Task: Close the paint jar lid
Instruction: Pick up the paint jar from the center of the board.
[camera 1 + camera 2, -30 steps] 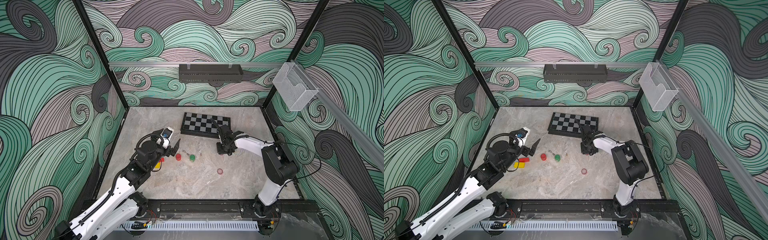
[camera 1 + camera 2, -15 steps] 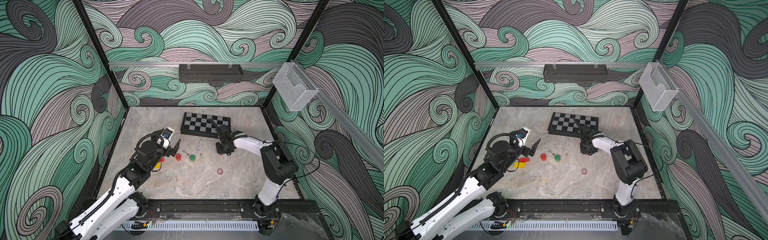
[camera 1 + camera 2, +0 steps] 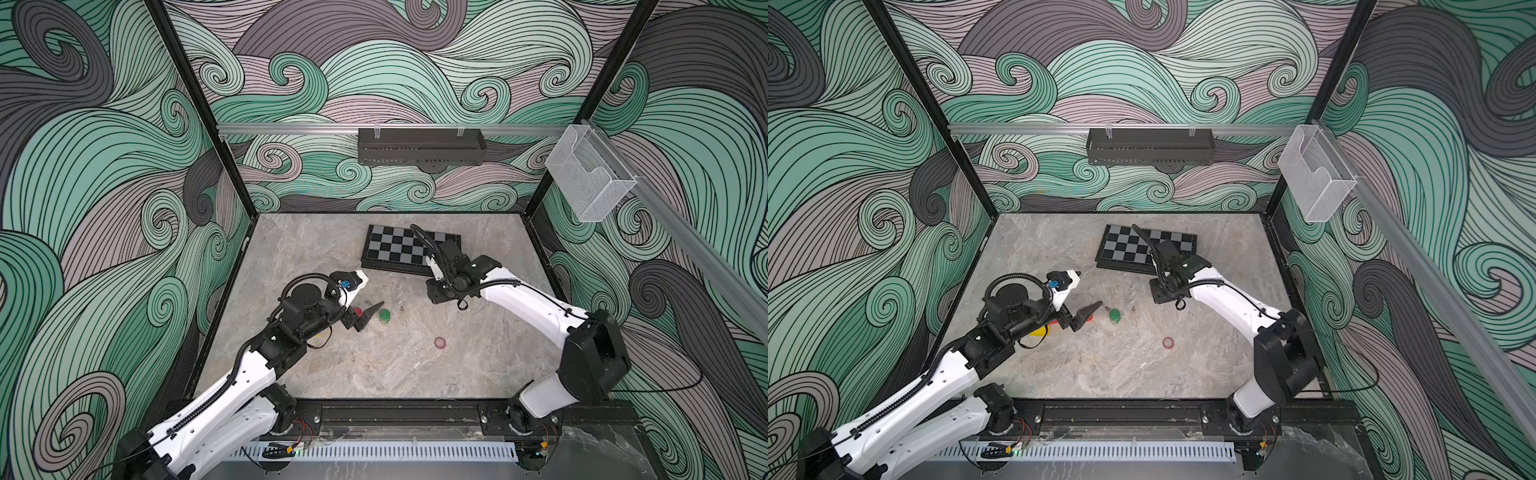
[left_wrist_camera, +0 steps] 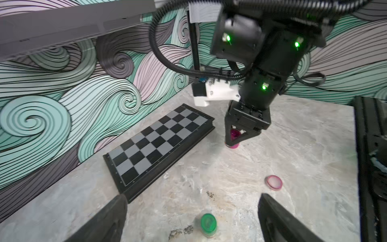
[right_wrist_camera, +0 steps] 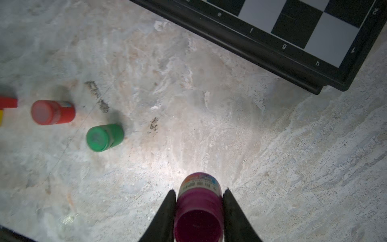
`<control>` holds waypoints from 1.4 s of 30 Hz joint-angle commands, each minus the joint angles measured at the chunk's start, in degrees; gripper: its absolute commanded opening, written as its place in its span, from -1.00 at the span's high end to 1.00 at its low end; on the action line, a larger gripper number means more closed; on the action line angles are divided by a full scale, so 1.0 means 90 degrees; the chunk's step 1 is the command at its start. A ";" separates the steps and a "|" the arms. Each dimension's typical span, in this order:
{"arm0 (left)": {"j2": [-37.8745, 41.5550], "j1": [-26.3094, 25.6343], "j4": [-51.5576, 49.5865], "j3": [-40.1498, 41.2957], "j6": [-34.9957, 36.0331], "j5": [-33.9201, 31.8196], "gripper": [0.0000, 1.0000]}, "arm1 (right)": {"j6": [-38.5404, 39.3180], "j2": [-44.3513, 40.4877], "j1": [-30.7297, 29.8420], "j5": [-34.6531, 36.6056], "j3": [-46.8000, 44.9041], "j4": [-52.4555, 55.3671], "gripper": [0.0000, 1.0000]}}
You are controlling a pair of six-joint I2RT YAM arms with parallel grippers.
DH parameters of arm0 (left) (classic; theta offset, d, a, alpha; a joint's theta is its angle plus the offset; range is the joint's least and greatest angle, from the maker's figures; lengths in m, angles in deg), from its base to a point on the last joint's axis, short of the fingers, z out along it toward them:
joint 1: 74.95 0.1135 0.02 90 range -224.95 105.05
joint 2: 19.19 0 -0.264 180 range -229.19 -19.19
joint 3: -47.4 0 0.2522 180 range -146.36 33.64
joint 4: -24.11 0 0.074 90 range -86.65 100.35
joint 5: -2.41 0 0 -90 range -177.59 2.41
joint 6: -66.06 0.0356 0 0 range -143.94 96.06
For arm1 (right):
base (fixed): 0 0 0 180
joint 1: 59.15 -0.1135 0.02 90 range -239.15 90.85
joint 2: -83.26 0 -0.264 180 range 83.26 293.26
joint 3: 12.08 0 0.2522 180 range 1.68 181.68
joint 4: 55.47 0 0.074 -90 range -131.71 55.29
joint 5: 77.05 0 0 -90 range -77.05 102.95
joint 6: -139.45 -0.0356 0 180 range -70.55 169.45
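The magenta paint jar point(image 5: 199, 201) is held up open off the table just in front of the chessboard, and my right gripper point(image 5: 200, 191) is shut on its sides. The left wrist view shows the same jar point(image 4: 234, 135) under the right gripper point(image 4: 232, 144). Its pink lid point(image 3: 439, 342) point(image 3: 1168, 342) point(image 4: 273, 182) lies flat on the table, nearer the front and apart from both arms. My left gripper point(image 3: 365, 316) point(image 4: 191, 199) hangs open with nothing in it, above the red jar point(image 5: 52, 112) and beside the green jar point(image 3: 384, 316).
Capped green jar point(image 4: 208, 223) and red jar point(image 3: 357, 311) stand at centre left. Red and yellow pieces point(image 3: 1044, 328) lie under the left arm. A folded chessboard point(image 3: 409, 253) lies at the back. Dark smudges point(image 5: 98, 96) mark the marble table point(image 3: 374, 374).
My left gripper has shifted a little right, over the red jar and toward the green jar, still open. The right gripper has lifted the magenta jar.
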 commanded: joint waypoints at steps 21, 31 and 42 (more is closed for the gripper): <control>-0.3350 -0.1453 0.3713 0.0015 0.0378 -0.0246 -0.61 | -0.0388 -0.0578 -0.0963 -0.0923 0.0749 0.0906 0.29; -0.3344 -0.1491 0.4004 0.0076 0.0272 -0.0252 -0.38 | -0.0496 -0.0422 -0.1112 -0.1046 0.0948 0.0889 0.29; -0.3232 -0.1521 0.3868 0.0061 0.0273 -0.0187 -0.19 | -0.0548 -0.0399 -0.1142 -0.1056 0.1004 0.0896 0.29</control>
